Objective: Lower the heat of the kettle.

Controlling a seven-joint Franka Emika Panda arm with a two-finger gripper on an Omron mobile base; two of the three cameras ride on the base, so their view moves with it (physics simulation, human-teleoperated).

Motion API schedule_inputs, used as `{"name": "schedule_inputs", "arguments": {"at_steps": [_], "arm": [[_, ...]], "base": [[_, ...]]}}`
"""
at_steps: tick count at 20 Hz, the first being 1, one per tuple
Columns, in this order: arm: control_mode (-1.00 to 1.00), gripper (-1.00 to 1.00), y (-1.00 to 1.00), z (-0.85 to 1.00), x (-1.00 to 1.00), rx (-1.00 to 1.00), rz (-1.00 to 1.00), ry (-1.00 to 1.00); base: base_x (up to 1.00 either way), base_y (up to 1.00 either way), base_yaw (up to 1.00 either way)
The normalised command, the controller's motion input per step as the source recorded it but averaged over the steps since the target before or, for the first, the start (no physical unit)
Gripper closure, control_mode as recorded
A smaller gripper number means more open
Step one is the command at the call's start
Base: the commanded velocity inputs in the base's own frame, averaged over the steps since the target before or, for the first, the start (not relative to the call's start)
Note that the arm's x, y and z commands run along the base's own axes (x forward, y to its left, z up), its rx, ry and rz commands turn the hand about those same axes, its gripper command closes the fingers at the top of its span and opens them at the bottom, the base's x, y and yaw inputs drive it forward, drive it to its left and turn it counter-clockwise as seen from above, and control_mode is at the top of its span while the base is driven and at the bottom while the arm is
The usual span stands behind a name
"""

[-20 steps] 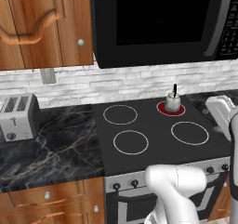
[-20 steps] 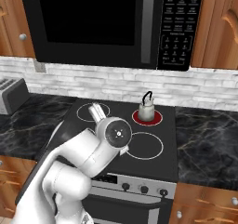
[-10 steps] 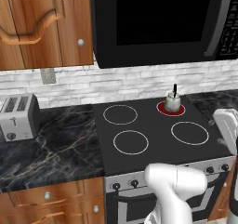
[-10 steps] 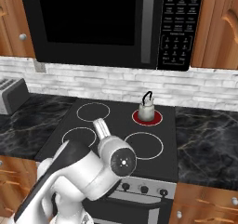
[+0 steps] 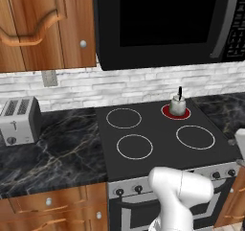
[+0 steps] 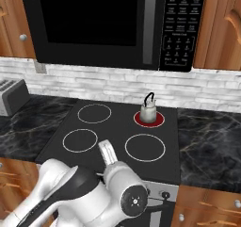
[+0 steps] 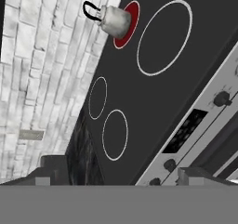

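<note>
Kettle sits on the glowing back-right burner, so the fingers, spread and empty, face the stove's front knobs.

The kettle sits on a red-glowing burner.

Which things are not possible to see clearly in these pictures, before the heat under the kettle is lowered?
- Stove knobs: left base view, middle ones hidden by the white arm; markings too small.
- Knob settings: hand view, too small to read; which knob serves the red burner cannot be told.
- Kettle spout: too small in the right base view.
- Toaster: cut off by the left edge, right base view.
</note>
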Motion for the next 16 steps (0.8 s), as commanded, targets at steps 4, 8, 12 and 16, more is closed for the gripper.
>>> {"name": "schedule_inputs", "arguments": {"at_steps": [4,8,12,16], "arm": [[-1.0,-1.0,0.0,-0.32,-0.28,0.0,0.0,-0.02],[-1.0,-1.0,0.0,-0.34,-0.05,0.0,0.0,0.0],[-1.0,-1.0,0.0,-0.14,0.0,0.0,0.0,0.0],[-1.0,-1.0,0.0,-0.13,0.0,0.0,0.0,0.0]], "base": [[0.0,0.0,0.0],[0.0,0.0,0.0],[0.0,0.0,0.0],[0.0,0.0,0.0]]}}
